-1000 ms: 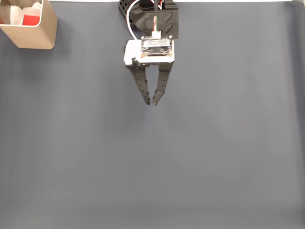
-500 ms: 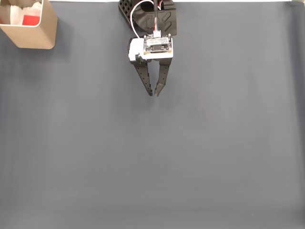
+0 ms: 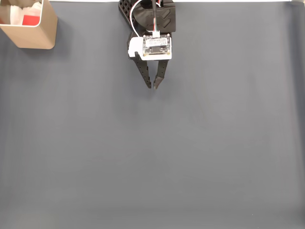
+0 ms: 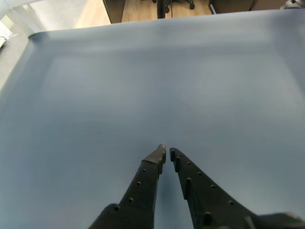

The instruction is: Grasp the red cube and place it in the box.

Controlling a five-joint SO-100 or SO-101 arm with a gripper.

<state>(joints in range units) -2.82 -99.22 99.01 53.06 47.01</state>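
The red cube (image 3: 31, 20) lies inside the tan box (image 3: 34, 35) at the top left corner of the fixed view, against the white interior. My gripper (image 3: 153, 87) hangs near the top centre of the grey mat, well to the right of the box, its black fingers pointing down the picture. The fingertips nearly touch, with nothing between them. In the wrist view the gripper (image 4: 167, 152) rises from the bottom edge over bare mat, tips almost closed.
A grey mat (image 3: 190, 157) covers the whole table. The arm's black base (image 3: 152, 16) sits at the top centre edge. In the wrist view the mat's far edge (image 4: 143, 26) shows, with a wooden floor and chair legs beyond.
The gripper has drawn back toward the arm's base, up the fixed view, and its fingers have stayed nearly touching.
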